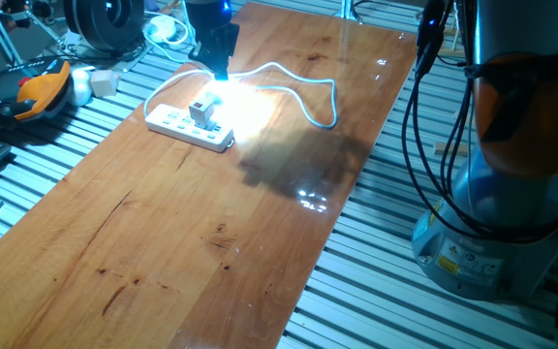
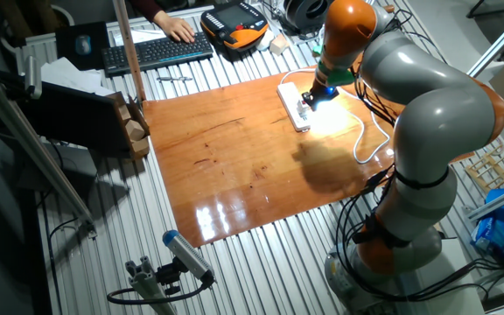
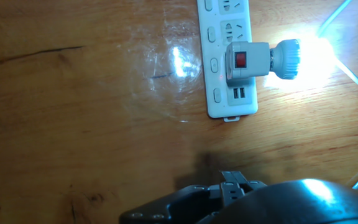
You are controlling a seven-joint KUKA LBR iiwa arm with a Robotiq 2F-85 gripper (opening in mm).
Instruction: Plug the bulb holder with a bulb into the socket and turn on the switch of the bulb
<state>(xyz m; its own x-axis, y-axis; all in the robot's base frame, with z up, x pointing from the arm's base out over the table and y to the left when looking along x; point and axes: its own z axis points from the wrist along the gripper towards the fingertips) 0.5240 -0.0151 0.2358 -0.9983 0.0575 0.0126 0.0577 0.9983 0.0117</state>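
Evidently the bulb holder point(image 3: 247, 63), a white boxy block with its red square switch point(image 3: 241, 60) facing up, sits plugged into the socket point(image 3: 226, 59) ahead of the gripper point(image 1: 219, 66). Its bulb point(image 3: 309, 56) glows glaringly white, sticking out sideways over the table point(image 3: 73, 124). The jaws are closed on nothing.

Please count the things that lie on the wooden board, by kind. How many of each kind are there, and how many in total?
power strip: 1
bulb holder: 1
bulb, lit: 1
white cable: 1
Total: 4
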